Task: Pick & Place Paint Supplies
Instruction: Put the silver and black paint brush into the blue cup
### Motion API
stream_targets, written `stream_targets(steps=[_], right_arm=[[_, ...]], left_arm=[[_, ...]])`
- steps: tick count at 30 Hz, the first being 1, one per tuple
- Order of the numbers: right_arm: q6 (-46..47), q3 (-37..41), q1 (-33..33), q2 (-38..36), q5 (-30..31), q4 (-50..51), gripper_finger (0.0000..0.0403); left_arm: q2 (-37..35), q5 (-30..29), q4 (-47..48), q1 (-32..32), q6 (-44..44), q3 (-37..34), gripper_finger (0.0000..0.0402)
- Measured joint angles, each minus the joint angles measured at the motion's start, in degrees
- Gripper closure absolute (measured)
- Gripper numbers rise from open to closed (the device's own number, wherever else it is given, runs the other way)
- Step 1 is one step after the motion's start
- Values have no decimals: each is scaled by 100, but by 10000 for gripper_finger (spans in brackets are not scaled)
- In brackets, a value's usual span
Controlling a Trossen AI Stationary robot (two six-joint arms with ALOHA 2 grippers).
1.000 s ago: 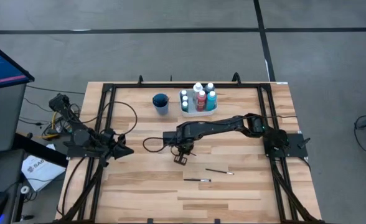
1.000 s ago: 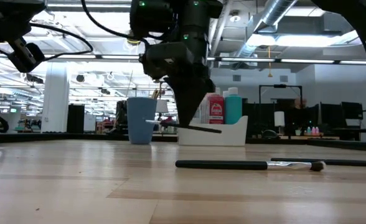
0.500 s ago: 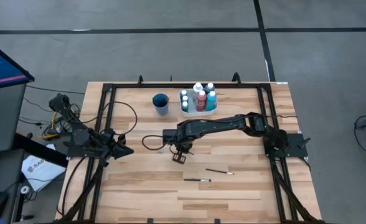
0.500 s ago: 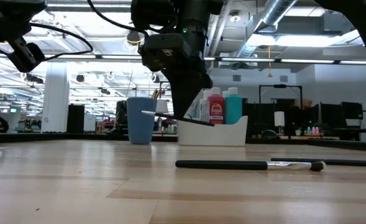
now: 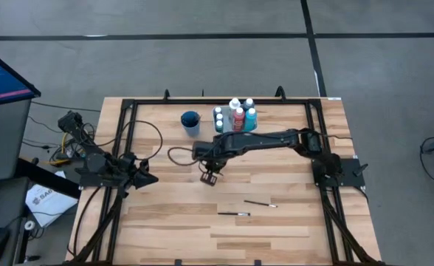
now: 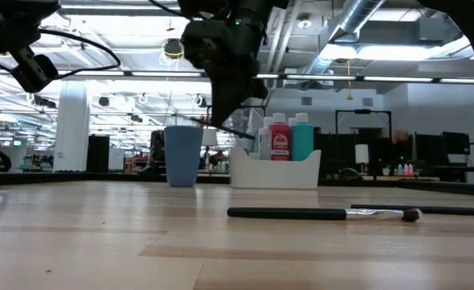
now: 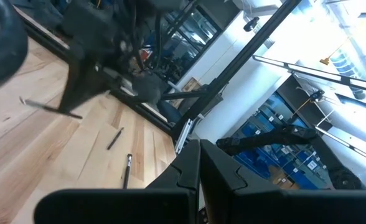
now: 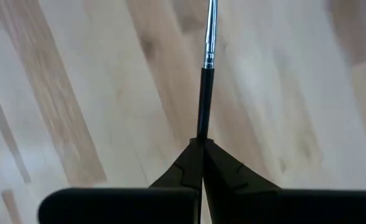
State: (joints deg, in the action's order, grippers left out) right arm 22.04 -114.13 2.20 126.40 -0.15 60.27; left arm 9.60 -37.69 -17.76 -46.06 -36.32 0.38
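A thin dark-handled paintbrush (image 8: 204, 81) is pinched in the right gripper (image 5: 209, 177), whose fingers are closed tight on the handle end so the brush sticks straight out, its metal ferrule visible in the right wrist view. In the low view the brush (image 6: 221, 127) hangs lifted above the worktop (image 5: 173, 222), just in front of the blue cup (image 5: 190, 122) and the white tray (image 5: 235, 131). The tray holds the white-capped paint bottles (image 5: 238, 118), red and teal among them, standing upright together. Two more paintbrushes lie flat on the worktop nearer the front edge, one (image 5: 260, 203) just beyond the other (image 5: 233, 213), both well apart from the cup. The left gripper (image 5: 145, 177) waits at the left side of the worktop, fingers shut on nothing.

By my judgement the bottles are already placed and one brush is on its way, probably to the cup; what the cup already contains cannot be made out. At least the two loose brushes remain to be fetched
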Motion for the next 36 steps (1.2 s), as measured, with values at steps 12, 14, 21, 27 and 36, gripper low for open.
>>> stream_targets(steps=[12,14,21,27,36], right_arm=[[-167,0,-334,-512,151,-637,403],[-213,0,-420,-555,167,-754,403],[-373,0,-760,-572,245,-1725,403],[-593,0,-1136,-572,302,-2321,403],[-1097,0,-1631,-527,321,-3313,403]], left_arm=[[0,-2,-42,0,1,0,400],[-2,-2,-44,2,2,0,400],[-2,-2,-58,1,2,0,400],[-2,-3,-74,2,2,0,400],[0,-183,-81,0,2,0,400]])
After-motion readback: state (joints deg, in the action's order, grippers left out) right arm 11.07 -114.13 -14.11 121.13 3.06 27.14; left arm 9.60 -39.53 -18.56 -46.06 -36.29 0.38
